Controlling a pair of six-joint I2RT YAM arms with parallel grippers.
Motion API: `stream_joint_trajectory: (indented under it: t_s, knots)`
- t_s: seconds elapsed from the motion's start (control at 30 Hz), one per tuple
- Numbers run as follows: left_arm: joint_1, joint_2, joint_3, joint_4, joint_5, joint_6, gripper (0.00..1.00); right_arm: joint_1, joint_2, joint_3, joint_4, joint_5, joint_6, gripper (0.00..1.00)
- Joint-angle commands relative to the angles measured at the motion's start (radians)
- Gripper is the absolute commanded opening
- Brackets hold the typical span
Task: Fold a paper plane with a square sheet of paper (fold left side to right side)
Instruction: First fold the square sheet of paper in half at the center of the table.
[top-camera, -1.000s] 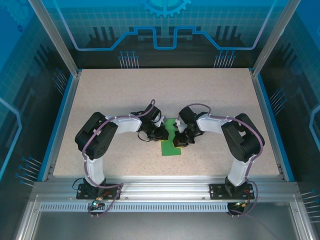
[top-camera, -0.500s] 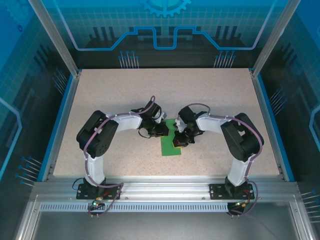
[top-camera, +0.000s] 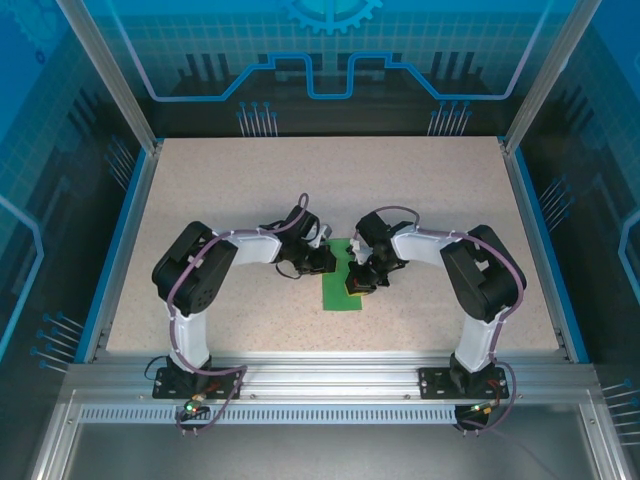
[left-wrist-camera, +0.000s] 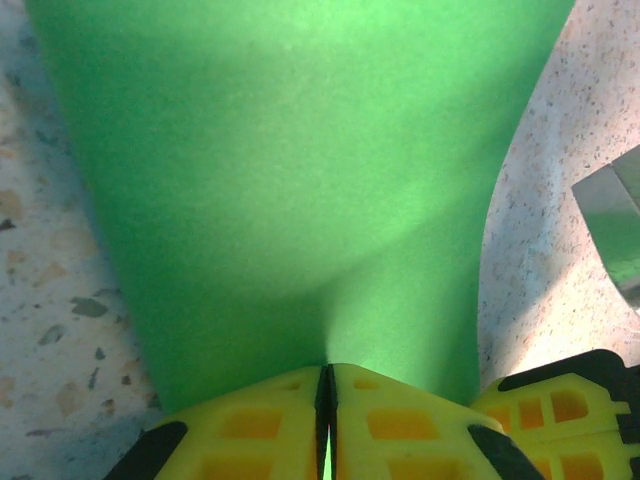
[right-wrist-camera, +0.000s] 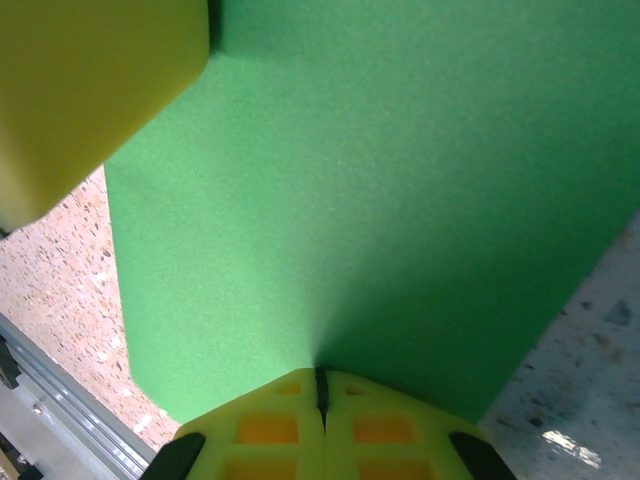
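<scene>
**A:** From above, where is the sheet of paper (top-camera: 340, 296)?

**B:** It lies on the speckled worktop (top-camera: 250, 190), with an arm reaching in from either side. The left end effector (top-camera: 327, 262) meets the sheet's left edge. The right end effector (top-camera: 357, 284) sits over its right part.

**A:** And the left wrist camera?

**B:** The sheet (left-wrist-camera: 300, 180) runs up and away from the yellow fingers (left-wrist-camera: 250, 435), bowed rather than flat. The left end effector (left-wrist-camera: 325, 372) is slightly open at the sheet's near edge. Another yellow piece (left-wrist-camera: 560, 410) sits just right of the sheet.

**A:** And the right wrist?

**B:** The right end effector (right-wrist-camera: 320, 378) is pressed together, pinching the sheet (right-wrist-camera: 400, 200) at its near edge. A yellow block (right-wrist-camera: 90, 90) overlaps the sheet's upper left corner. Bare worktop (right-wrist-camera: 60, 280) shows left of the sheet.
</scene>
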Motion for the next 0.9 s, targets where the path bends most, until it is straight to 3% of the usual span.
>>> stream_joint_trajectory:
  t_s: [0.0,0.47,0.87]
  knots:
    - [0.014,0.024,-0.044,0.048,-0.079,0.014,0.13,0.005,0.068,-0.034,-0.093,0.177,-0.009,0.0]
    - [0.074,0.033,0.054,0.003,-0.112,0.037,0.13,0.005,0.062,-0.047,-0.099,0.195,-0.011,0.0]
    - [0.131,0.129,0.204,-0.045,-0.11,0.071,0.13,0.005,0.046,-0.059,-0.1,0.2,-0.007,0.0]
